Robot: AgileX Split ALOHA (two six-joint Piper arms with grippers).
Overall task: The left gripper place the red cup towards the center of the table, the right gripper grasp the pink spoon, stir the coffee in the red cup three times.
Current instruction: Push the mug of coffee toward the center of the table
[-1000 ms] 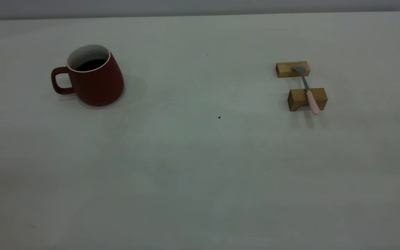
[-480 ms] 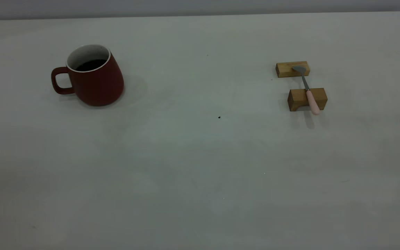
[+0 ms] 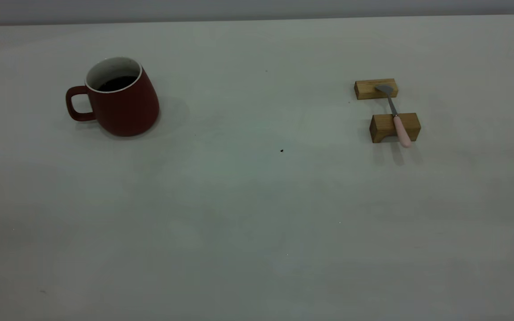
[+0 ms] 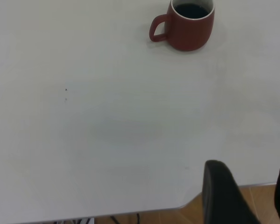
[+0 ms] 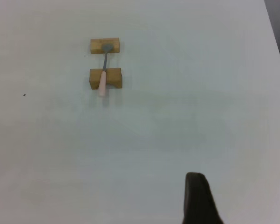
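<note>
Red cup (image 3: pixel 121 100) stands upright at about ten o'clock on the pale bench (image 3: pixel 257 214), well to the left of centre, its loop handle turned toward nine o'clock and dark coffee (image 3: pixel 117 83) showing inside the white rim. At about two o'clock, well apart from it, the pink spoon (image 3: pixel 395 115) lies bridged across two tan wooden blocks (image 3: pixel 394 127), its grey bowl on the farther block and its pink handle overhanging the nearer one toward six o'clock. Neither arm appears in the exterior view. The left wrist view shows the left hand (image 4: pixel 245 193) hanging over the bench's near edge, well short of the cup, with its two dark fingers spread apart and holding nothing. The right wrist view shows only one dark finger (image 5: pixel 199 198) of the right hand, far from the spoon, though the hand is spread open. The step in hand is judged to be the left hand's reach for the cup. To do it well, it probably should come in level, grip the body or handle firmly, and keep the cup upright while moving slowly, since the coffee could spill. Counted: one cup, one spoon, two wooden blocks.
</note>
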